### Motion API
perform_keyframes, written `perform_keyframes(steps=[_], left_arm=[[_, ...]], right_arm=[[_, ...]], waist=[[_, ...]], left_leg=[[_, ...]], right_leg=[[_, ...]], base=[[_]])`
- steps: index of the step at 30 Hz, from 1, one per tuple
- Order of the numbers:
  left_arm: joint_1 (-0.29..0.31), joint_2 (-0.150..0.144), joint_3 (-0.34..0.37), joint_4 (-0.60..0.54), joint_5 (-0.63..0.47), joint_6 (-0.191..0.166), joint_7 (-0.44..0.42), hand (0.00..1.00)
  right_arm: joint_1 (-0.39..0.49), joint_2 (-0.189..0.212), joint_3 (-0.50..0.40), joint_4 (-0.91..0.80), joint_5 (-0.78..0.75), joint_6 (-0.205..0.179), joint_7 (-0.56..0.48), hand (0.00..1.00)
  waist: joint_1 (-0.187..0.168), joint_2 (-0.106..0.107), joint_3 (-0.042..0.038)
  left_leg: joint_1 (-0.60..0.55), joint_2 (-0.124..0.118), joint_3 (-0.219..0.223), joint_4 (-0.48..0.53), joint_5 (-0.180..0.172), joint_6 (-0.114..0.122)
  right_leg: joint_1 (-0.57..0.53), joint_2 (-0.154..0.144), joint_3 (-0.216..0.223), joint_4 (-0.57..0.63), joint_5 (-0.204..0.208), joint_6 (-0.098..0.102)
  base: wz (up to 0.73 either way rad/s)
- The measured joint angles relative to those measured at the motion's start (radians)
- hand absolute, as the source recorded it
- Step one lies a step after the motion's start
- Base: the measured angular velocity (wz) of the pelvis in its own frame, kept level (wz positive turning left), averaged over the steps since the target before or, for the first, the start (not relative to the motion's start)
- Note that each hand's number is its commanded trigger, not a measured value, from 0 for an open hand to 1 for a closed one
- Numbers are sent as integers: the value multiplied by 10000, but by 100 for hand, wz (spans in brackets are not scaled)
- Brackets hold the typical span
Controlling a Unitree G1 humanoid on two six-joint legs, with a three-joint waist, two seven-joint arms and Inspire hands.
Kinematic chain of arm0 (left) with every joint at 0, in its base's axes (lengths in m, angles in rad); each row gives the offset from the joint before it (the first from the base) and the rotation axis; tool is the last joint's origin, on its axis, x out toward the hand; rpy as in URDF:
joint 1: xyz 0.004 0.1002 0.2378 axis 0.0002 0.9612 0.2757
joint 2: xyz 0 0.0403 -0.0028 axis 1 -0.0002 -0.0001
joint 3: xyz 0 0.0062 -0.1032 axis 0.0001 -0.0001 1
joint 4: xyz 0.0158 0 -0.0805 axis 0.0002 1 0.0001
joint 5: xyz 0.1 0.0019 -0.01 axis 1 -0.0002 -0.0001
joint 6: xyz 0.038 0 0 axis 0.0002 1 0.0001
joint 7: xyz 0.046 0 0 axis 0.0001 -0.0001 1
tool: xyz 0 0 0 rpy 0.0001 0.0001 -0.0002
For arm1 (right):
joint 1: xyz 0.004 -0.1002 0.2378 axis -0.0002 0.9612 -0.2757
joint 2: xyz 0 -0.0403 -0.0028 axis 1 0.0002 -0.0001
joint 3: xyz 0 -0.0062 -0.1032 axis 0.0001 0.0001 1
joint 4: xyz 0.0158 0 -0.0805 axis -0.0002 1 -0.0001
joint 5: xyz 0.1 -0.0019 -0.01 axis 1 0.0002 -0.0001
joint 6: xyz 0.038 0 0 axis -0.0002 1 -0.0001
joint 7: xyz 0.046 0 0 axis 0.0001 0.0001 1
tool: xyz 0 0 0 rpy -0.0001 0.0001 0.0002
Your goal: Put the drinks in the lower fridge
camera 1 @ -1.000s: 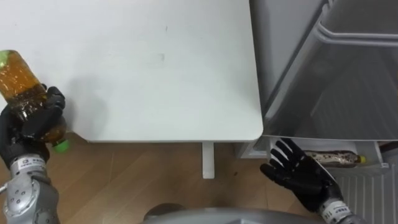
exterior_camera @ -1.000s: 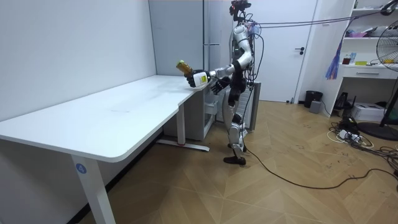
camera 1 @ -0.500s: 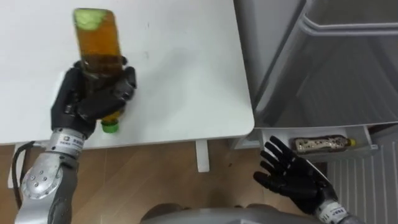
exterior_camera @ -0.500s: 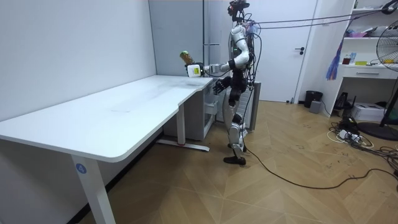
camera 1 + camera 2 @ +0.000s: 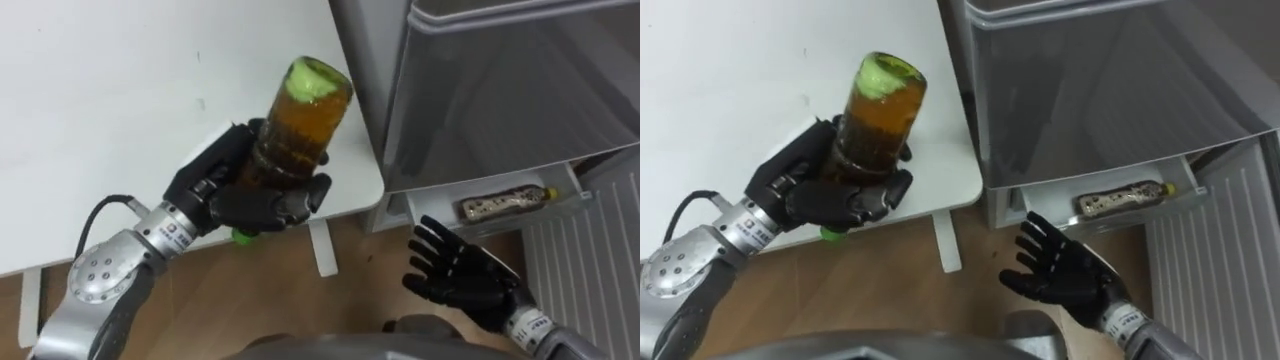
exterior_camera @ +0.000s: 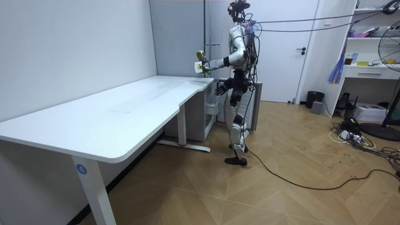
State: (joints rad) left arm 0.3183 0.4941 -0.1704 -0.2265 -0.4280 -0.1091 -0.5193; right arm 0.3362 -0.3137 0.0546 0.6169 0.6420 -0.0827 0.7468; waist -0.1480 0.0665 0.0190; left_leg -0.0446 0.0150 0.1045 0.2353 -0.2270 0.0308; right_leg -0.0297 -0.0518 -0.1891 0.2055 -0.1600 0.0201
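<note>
Left eye: left hand [image 5: 240, 195] curled round amber bottle [image 5: 295, 130], above table [image 5: 100, 100] corner. Right hand [image 5: 455, 275] spread, empty, beside fridge [image 5: 480, 90]. Second bottle [image 5: 505, 200] lies in what looks like a lower shelf [image 5: 425, 212]. Room: robot stands by fridge, amber bottle raised.

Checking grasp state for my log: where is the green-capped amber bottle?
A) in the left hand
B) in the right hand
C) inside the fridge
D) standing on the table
A: the left hand is curled round the bottle; the right hand is open and empty.
</note>
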Motion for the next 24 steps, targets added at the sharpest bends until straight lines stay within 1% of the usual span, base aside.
perform_keyframes(steps=[1,3,4,6,7,8,9,11,12,14,16,18,20,21,24], left_arm=[[-30,65,0,-32,0,4,-45,100],[-238,377,-131,-150,2,7,-210,100],[-502,646,-301,-178,2,10,-438,100],[-835,1029,-548,-297,2,18,-891,100],[-910,1106,-618,-304,2,18,-987,100],[-1008,1212,-743,-304,4,45,-1118,100],[-1091,1268,-863,-304,4,175,-1233,100],[-1111,1341,-997,-304,4,282,-1282,100],[-1112,1375,-1026,-304,4,310,-1295,100],[-1134,1535,-1144,-298,4,390,-1339,100],[-1214,1599,-1261,-298,4,397,-1338,100],[-1420,1638,-1493,-295,6,409,-1333,100],[-1552,1643,-1644,-295,11,434,-1396,100],[-1565,1646,-1737,-294,11,447,-1425,100],[-1584,1652,-1895,-286,10,463,-1586,100]], right_arm=[[4,-54,3,-3,88,24,40,0],[8,-206,1,1,315,100,84,0],[7,-295,3,0,319,108,84,0],[102,-340,2,5,369,114,80,0],[116,-342,3,4,380,119,80,0],[119,-366,3,3,380,171,80,0],[150,-408,3,4,384,198,78,0],[162,-480,10,3,395,204,78,0],[154,-503,9,2,402,204,78,0],[158,-583,27,0,532,293,75,0],[166,-657,29,0,689,340,75,0],[151,-808,45,0,720,412,65,0],[153,-829,78,0,719,412,50,0],[151,-828,134,0,726,412,47,0],[162,-830,247,-30,748,416,-47,0]], waist=[[-47,-2,1],[-116,3,-5],[-106,11,-10],[-135,49,-36],[-133,59,-42],[-135,95,-26],[-156,125,-26],[-128,161,-44],[-147,171,-41],[-412,202,-29],[-463,239,-16],[-512,322,18],[-573,365,43],[-653,389,34],[-720,418,20]], left_leg=[[-9,-1,-2,9,0,0],[-9,-11,1,50,-1,3],[-35,-18,10,85,1,6],[-126,-17,23,122,2,7],[-131,-14,33,119,2,7],[-146,-2,69,114,2,7],[-144,3,109,100,2,7],[-127,26,300,26,2,7],[-131,28,330,20,1,7],[-130,30,350,-2,1,6],[-99,45,478,-29,-7,10],[-45,41,617,-110,-8,15],[2,44,713,-151,-10,17],[37,52,760,-178,-11,17],[102,61,871,-232,-11,16]], right_leg=[[-1,-1,-6,-5,0,0],[-21,-11,-10,-9,0,-1],[-62,-18,5,-3,1,-3],[-162,-24,11,31,4,-7],[-191,-26,17,58,4,-7],[-269,-24,73,140,4,-7],[-298,-23,126,154,4,-7],[-395,-3,230,171,4,-7],[-423,-4,249,173,4,-7],[-434,-3,299,179,5,-8],[-465,23,486,183,5,-8],[-589,31,644,317,6,-9],[-599,53,750,316,6,-8],[-595,64,794,316,6,-8],[-599,93,949,318,6,-9]], base=[[0],[0],[0],[0],[-6],[-8],[-10],[-20],[-20],[-5],[-17],[-24],[-16],[-15],[-13]])
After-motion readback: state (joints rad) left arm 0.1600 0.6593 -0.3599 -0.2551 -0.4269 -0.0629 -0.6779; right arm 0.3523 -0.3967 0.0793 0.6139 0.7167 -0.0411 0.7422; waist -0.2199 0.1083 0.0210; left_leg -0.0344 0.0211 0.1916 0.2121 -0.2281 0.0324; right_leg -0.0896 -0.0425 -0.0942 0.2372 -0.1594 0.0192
